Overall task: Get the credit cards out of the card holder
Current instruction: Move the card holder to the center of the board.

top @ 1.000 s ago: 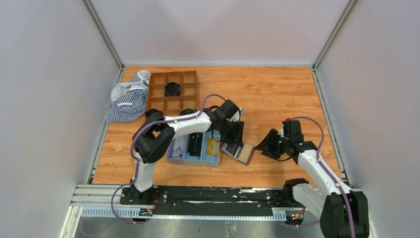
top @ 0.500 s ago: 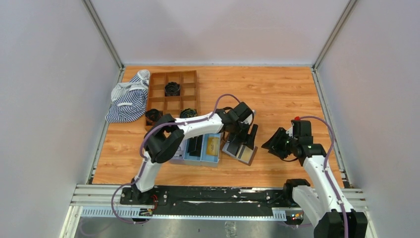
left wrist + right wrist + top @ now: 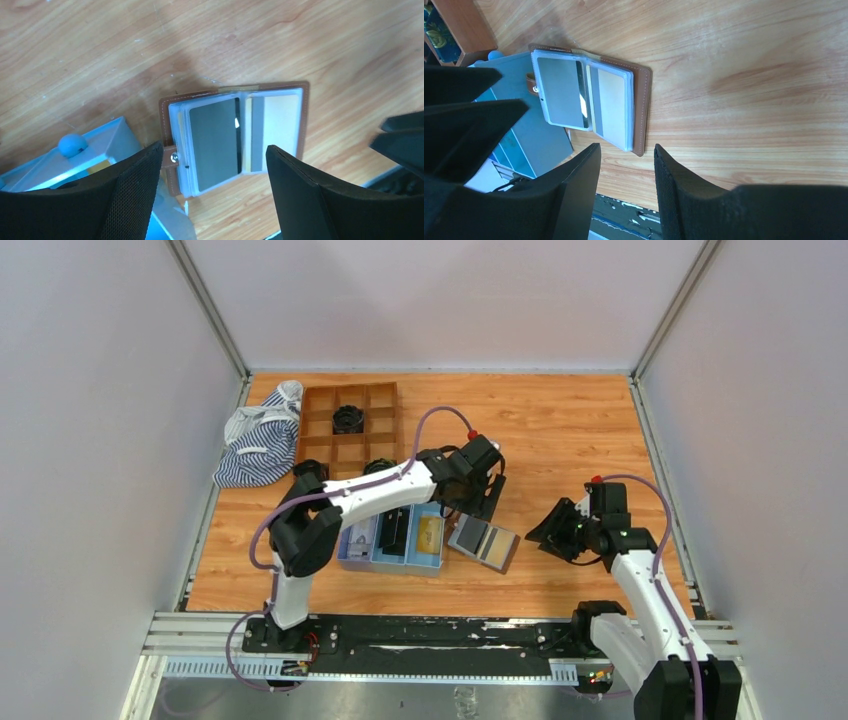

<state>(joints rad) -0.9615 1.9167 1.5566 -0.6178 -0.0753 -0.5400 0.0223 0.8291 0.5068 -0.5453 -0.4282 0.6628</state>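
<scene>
Overhead only: striped cloth (image 3: pixel 258 445), well apart from card holder (image 3: pixel 484 543).

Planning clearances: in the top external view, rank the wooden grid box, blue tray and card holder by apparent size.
1. wooden grid box
2. blue tray, partly covered
3. card holder, lying open

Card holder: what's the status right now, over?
Left fingers open, empty, above card holder. Right fingers apart, empty, off to its side. Holder lying open on table, cards inside, beside blue tray. Nothing on top.
</scene>
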